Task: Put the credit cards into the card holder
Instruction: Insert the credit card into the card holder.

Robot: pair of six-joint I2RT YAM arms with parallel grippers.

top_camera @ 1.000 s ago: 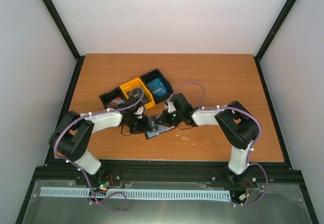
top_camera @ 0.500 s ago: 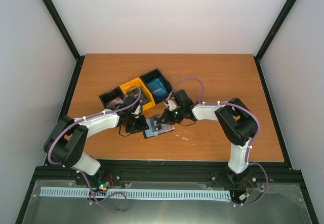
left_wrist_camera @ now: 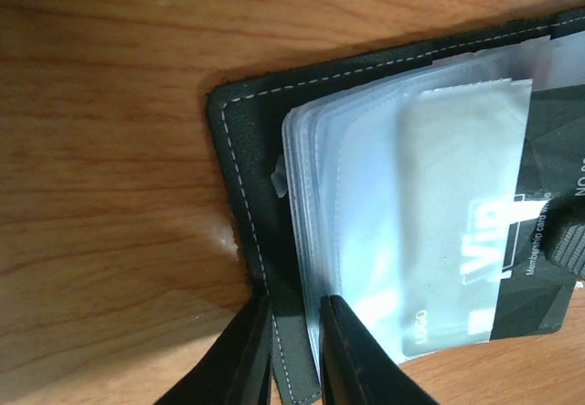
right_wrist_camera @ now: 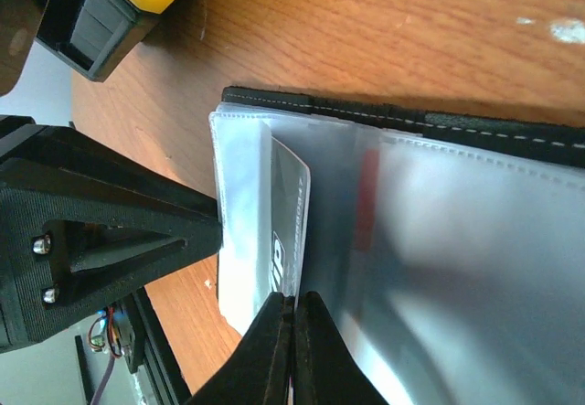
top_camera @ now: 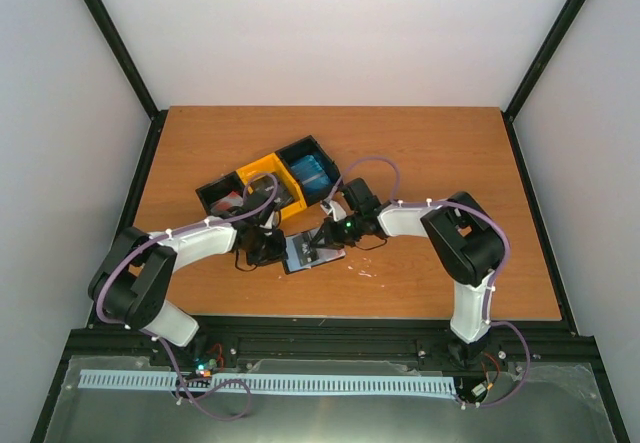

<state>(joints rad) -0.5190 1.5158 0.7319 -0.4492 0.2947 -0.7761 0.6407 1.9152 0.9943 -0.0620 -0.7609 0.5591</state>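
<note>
Now L gripper point(left_wrist_camera: 294, 304) has moved slightly toward 9 o'clock & clamps the open card holder's point(left_wrist_camera: 247, 149) edge, at 5 o'clock of the tray point(top_camera: 255, 170), so R gripper point(right_wrist_camera: 292, 297), clenched on the dark VIP card point(right_wrist_camera: 292, 208), can likely push it into a sleeve point(right_wrist_camera: 239, 195) w/o slip.

dark card point(left_wrist_camera: 548, 149): right end cut by the frame; left part blurred under milky sleeves point(left_wrist_camera: 411, 204)
card holder point(right_wrist_camera: 439, 123): far end runs off the frame
left pincer point(left_wrist_camera: 294, 359): tips only, rest below the frame
right pincer point(right_wrist_camera: 291, 346): tips only; card's lower edge vanishes between them
tray point(top_camera: 255, 170): contents too small to tell
</note>
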